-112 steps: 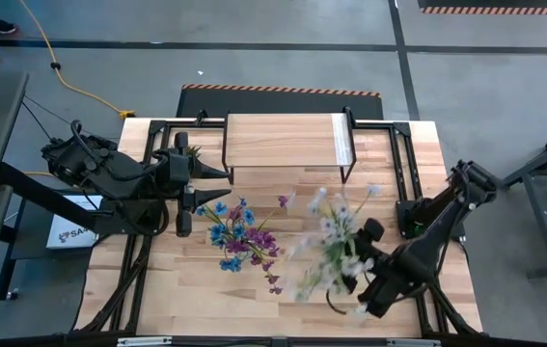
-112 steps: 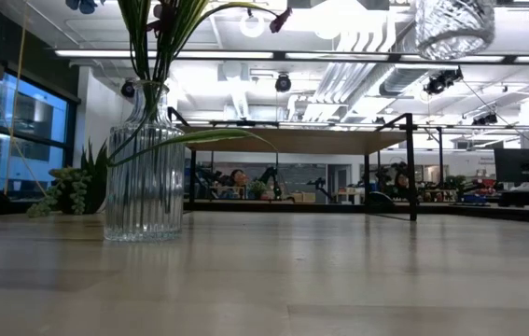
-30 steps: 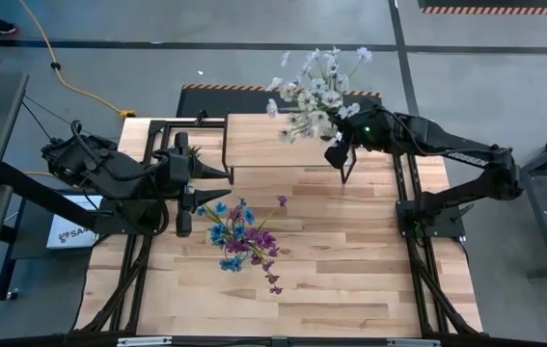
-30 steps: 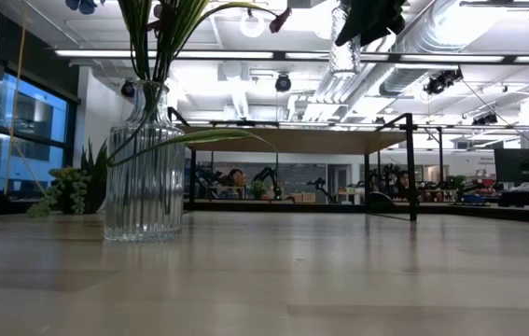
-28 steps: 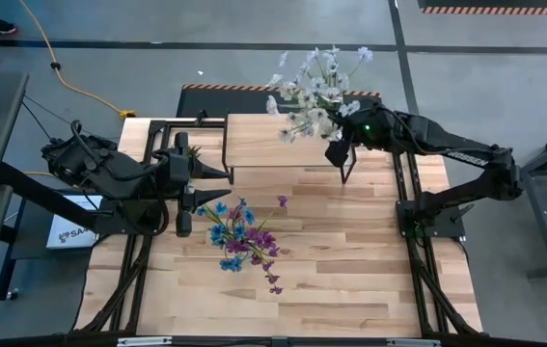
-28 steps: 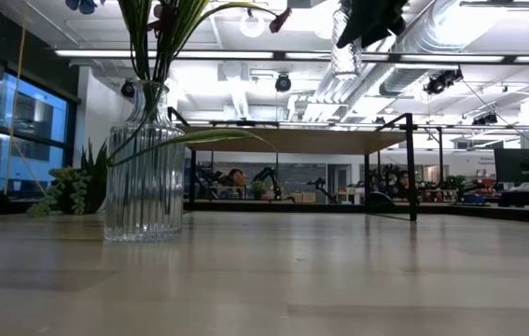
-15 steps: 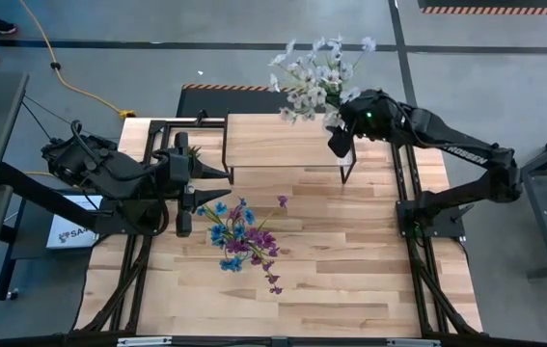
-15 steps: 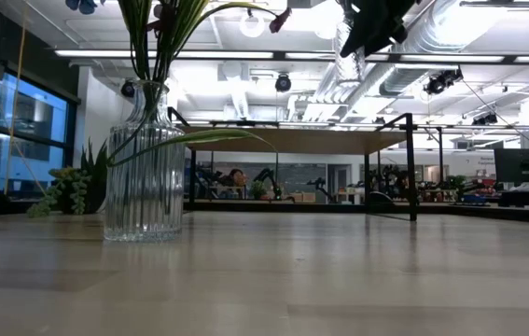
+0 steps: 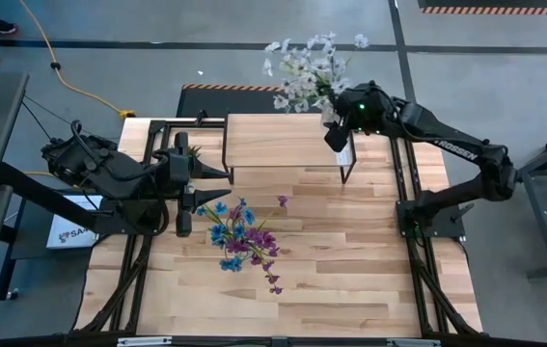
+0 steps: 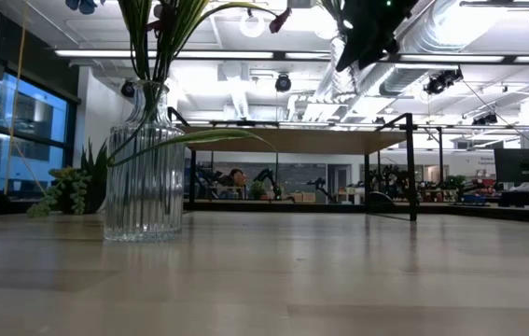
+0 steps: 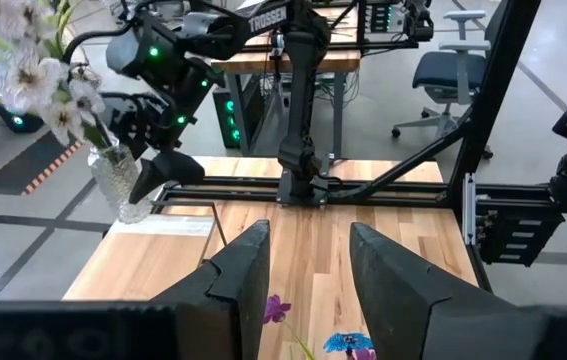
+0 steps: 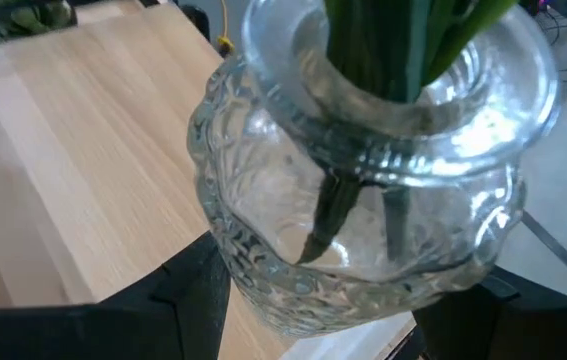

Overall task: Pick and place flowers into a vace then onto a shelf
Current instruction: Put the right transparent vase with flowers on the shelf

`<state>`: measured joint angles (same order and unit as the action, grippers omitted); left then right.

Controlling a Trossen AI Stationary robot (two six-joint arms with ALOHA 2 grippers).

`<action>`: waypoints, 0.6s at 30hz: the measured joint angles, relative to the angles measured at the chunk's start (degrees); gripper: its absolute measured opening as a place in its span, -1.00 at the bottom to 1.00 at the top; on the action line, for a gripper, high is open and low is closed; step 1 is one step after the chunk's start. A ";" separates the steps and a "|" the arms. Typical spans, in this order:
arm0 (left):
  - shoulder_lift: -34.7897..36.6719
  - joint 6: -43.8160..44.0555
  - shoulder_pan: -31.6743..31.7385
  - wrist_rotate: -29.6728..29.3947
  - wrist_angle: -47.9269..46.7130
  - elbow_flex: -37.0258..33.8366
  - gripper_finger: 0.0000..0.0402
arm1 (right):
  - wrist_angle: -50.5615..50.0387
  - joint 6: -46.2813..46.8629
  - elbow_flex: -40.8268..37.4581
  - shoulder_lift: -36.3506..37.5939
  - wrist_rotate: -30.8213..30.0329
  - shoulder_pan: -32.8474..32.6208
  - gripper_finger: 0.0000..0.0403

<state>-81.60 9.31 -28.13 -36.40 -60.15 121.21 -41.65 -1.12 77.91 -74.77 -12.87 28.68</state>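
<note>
**Holding a glass vase of pale flowers over the shelf's corner**

Reaching across from the table's three o'clock side, the right arm carries its gripper (image 9: 339,135) up at about one o'clock on the table (image 9: 350,289), over the right end of the shelf (image 9: 283,140). Its fingers (image 12: 178,290) are clenched around a patterned glass vase (image 12: 363,240), one on each side of the bulbous body, and green stems drop through the neck into it. The white-pale pink flowers (image 9: 304,69) fan out above, spilling past the shelf's far edge towards twelve o'clock. From the left wrist camera the vase (image 11: 123,185) looks to sit just above the shelf's light plank top; whether it touches I cannot tell.

The left gripper (image 9: 184,183) waits at about ten o'clock, near the shelf's left leg, its fingers (image 11: 238,275) parted with nothing between them.

A second, ribbed glass vase (image 10: 143,177) stands on the table, holding the purple and blue flowers (image 9: 244,241), which spread near the table's middle. A small green spiky plant (image 10: 73,191) sits behind it in the low view.
</note>
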 joint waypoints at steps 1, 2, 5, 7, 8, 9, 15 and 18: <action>0.00 -0.01 -0.01 0.00 0.00 0.00 -0.13 | 0.02 -0.36 0.00 -0.41 0.05 0.12 0.20; 0.00 -0.01 0.00 0.00 -0.01 0.00 -0.13 | 0.21 -0.44 0.00 -0.79 0.35 0.30 0.20; 0.00 -0.01 0.01 0.00 -0.01 0.00 -0.13 | 1.33 -0.43 0.00 -1.98 1.07 1.35 0.20; 0.00 0.01 -0.01 0.00 0.01 0.02 -0.13 | 1.65 -0.45 0.00 -2.53 1.45 2.04 0.20; 0.00 0.01 0.01 -0.01 -0.01 0.00 -0.13 | 1.84 -0.42 0.00 -2.74 1.45 2.33 0.20; 0.00 0.01 0.00 0.00 0.01 0.00 -0.13 | 1.96 -0.42 0.00 -2.87 1.47 2.72 0.20; 0.00 0.01 0.00 0.00 -0.01 0.00 -0.13 | -1.43 -0.23 0.00 -2.90 1.84 4.13 0.20; 0.00 0.01 0.00 -0.02 0.00 0.01 -0.13 | -3.35 0.12 -0.07 -2.90 1.80 4.47 0.20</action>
<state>-81.60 9.32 -28.14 -36.42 -60.15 121.21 -45.00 -0.99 77.84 -77.67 -11.07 33.15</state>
